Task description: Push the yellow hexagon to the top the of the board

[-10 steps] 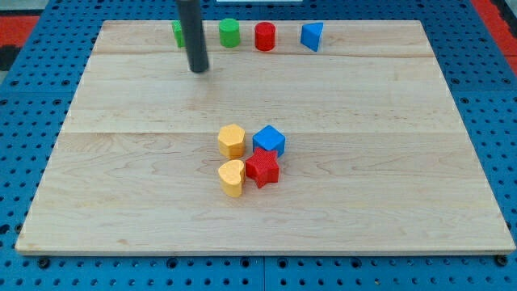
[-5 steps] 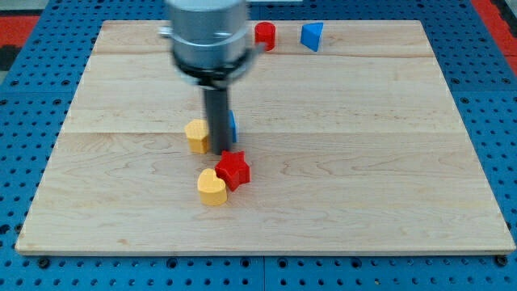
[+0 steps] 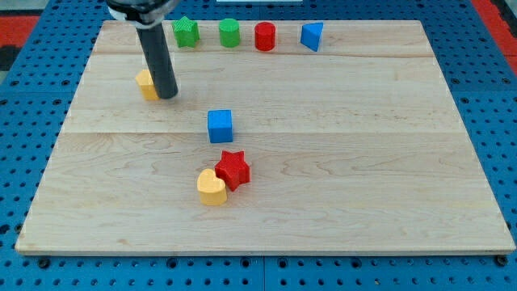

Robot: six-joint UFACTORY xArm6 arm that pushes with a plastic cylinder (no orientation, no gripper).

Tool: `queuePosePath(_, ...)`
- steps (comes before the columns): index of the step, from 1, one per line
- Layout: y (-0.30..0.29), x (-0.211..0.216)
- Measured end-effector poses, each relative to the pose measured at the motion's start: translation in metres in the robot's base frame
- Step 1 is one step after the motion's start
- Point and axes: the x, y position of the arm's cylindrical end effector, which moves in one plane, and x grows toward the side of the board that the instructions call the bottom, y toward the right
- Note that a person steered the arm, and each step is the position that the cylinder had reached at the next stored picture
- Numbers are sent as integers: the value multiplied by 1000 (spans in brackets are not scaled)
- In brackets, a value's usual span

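Note:
The yellow hexagon (image 3: 146, 83) lies in the upper left part of the wooden board (image 3: 363, 162), partly hidden behind my dark rod. My tip (image 3: 167, 94) rests on the board right against the hexagon's right side. A blue cube (image 3: 220, 126) sits near the middle. Below it a red star (image 3: 233, 169) touches a yellow heart (image 3: 212, 187).
Along the view's top edge of the board stand a green star-like block (image 3: 187, 32), a green cylinder (image 3: 230, 33), a red cylinder (image 3: 265, 36) and a blue triangle (image 3: 312, 35). A blue pegboard surrounds the board.
The yellow hexagon has moved up and to the left, away from the cluster, with my tip beside it. The blue cube, red star and yellow heart shifted left early on, then stayed.

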Motion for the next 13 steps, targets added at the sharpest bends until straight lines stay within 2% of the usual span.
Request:
queuePosePath(1,-16,-19)
queuePosePath(2,-16,12)
queuePosePath(3,-51,15)
queuePosePath(4,-61,-11)
queuePosePath(7,-47,-27)
queuePosePath(9,-47,-93)
queuePosePath(10,-47,-106)
queuePosePath(11,-33,-53)
queuePosePath(13,-14,84)
